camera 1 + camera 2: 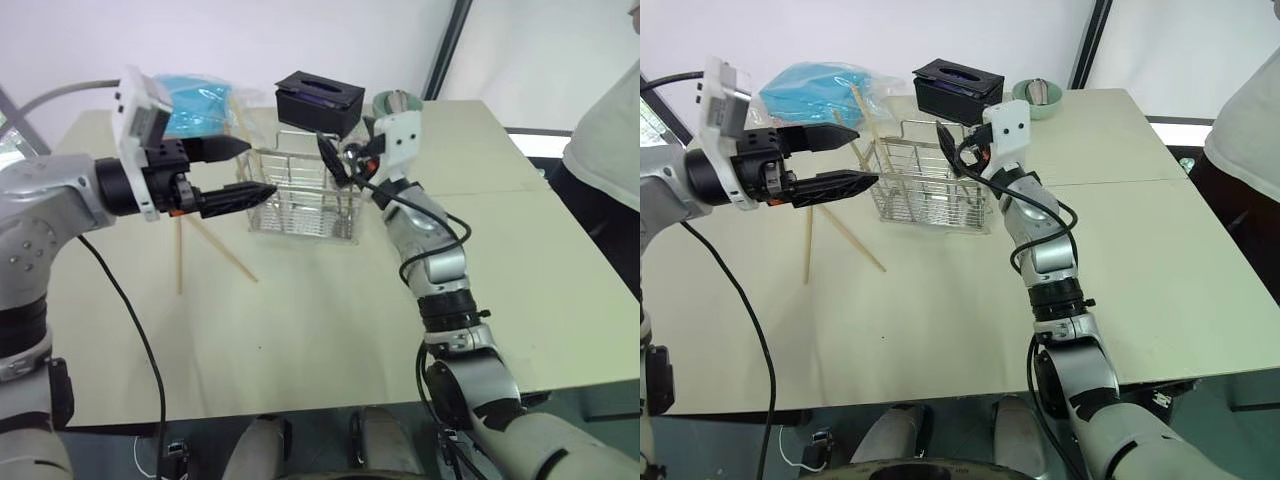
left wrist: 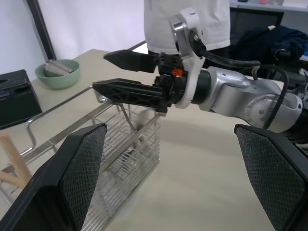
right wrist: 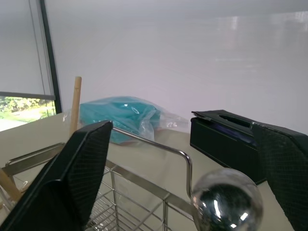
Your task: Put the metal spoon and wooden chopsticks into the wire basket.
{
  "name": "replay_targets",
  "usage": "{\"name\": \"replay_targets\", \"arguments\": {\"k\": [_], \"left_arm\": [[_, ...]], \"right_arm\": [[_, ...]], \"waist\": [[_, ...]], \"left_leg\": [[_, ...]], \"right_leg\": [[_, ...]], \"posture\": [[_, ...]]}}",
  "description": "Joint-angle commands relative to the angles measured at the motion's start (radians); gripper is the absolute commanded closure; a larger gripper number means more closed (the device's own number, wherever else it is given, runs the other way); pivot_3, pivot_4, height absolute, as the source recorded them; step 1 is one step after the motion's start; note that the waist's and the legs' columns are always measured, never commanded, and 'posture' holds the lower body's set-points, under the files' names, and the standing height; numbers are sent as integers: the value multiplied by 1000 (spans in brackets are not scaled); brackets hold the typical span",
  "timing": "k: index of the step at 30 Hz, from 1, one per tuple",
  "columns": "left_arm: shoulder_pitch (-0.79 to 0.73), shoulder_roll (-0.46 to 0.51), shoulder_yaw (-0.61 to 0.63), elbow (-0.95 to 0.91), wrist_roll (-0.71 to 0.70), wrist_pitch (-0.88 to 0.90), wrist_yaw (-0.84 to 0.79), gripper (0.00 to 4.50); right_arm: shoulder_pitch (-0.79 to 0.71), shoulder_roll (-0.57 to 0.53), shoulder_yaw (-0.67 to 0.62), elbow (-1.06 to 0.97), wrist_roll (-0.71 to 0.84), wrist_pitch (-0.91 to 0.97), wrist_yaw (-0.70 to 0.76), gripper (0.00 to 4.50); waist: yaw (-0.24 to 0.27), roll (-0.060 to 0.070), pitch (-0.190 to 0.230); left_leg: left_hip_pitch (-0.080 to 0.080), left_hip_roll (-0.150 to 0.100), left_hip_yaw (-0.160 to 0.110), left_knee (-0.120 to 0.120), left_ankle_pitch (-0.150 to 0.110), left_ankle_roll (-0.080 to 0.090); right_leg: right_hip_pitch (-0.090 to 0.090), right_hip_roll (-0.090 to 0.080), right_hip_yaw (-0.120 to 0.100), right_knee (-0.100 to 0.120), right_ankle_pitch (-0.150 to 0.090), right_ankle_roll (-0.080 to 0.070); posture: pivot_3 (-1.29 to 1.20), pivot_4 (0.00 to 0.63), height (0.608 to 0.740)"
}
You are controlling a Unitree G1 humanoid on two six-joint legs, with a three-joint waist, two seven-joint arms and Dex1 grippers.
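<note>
Metal spoon point(image 3: 226, 201) upright, bowl up, in wire basket point(image 1: 930, 190), right gripper point(image 1: 958, 152) jaws apart, left gripper point(image 1: 845, 160) jaws apart

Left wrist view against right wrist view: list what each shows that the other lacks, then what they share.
Left wrist view, not the right: the right gripper, open above the wire basket, a green bowl, and a person in a white shirt. Right wrist view, not the left: a teal bag and the metal spoon, its shiny bowl up between the open fingers. Shared: the wire basket, the black tissue box, and a wooden chopstick standing up at the basket.
</note>
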Motion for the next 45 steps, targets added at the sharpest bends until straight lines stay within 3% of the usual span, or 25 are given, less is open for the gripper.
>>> {"name": "replay_targets", "arguments": {"k": [1, 7, 13, 17, 21, 27, 34, 45], "left_arm": [[-22, 1, 21, 2, 13, -28, 7, 0], [-5, -5, 76, 25, 28, -28, 78, 0], [-19, -44, 216, 77, 70, 25, 365, 0], [-60, -99, 305, 181, 136, 175, 661, 0], [-107, -134, 365, 297, 215, 338, 860, 0], [-91, -147, 241, 413, 336, 372, 874, 0], [-118, -229, 73, 578, 424, 276, 764, 0], [-208, -307, -46, 877, 557, 118, 644, 0]], "right_arm": [[-9, -30, -36, -108, 30, 40, 2, 70], [-66, -150, -128, -283, 246, 291, 121, 70], [-110, -436, -264, -427, 609, 615, 367, 70], [27, -614, -260, -563, 691, 662, 561, 70], [217, -708, -254, -692, 728, 670, 658, 70], [379, -713, -253, -799, 709, 634, 613, 70], [441, -652, -252, -861, 744, 635, 484, 70], [476, -630, -244, -903, 801, 634, 359, 70]], "waist": [[0, 0, 0], [1, 0, 0], [5, -1, -1], [15, -4, -2], [29, -8, -2], [37, -9, -2], [59, -10, -3], [56, -10, -3]], "left_leg": [[0, 0, 0, 0, 0, 0], [0, 0, 0, 0, 0, 0], [0, 0, 0, -1, 0, 0], [0, 0, 0, -1, -1, 1], [1, 0, 0, 0, -1, 1], [1, 0, 0, 1, 0, 0], [0, 0, 0, 1, 0, -1], [-3, 0, 0, 0, 0, -1]], "right_leg": [[0, 0, 0, 0, 0, 0], [2, 0, 0, 0, 0, 0], [3, 0, 0, -1, 0, 0], [5, -1, -1, -3, 0, 0], [6, -1, -1, -4, 0, 1], [6, -2, -1, -3, 0, 1], [5, -2, -1, -4, 0, 1], [4, -3, -1, -7, 0, 1]], "posture": [[0, 150, 657], [0, 150, 657], [0, 150, 657], [0, 150, 657], [0, 150, 657], [0, 150, 657], [0, 150, 657], [0, 150, 657]]}}
